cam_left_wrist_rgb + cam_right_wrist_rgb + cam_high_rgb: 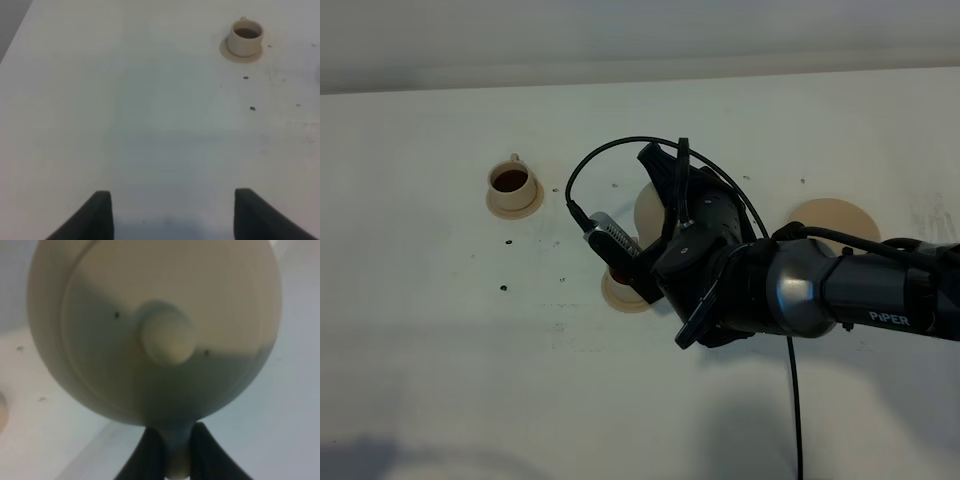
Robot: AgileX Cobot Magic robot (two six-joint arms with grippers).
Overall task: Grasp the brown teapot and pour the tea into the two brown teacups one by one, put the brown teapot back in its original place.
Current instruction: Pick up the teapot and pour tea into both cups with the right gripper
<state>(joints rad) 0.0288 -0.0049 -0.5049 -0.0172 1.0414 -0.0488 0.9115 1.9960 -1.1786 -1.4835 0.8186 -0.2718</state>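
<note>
Currently the teapot [160, 330] is gripped by its loop handle in the right claw [176, 460], whose fingers [142, 460] are closed against both sides of the handle. It is held above the desk [440, 330], near the middle, with its lid and knob [167, 337] turned toward the wrist camera. Just beside it in the high view, one cup [620, 290] on a saucer is largely hidden by the arm [840, 290]. A second cup [512, 182], with dark liquid inside, stands on its saucer further left. The wide saucer [835, 220] lies to the right, well apart from the teapot. The left claw [172, 215] is seen open over the desk.
</note>
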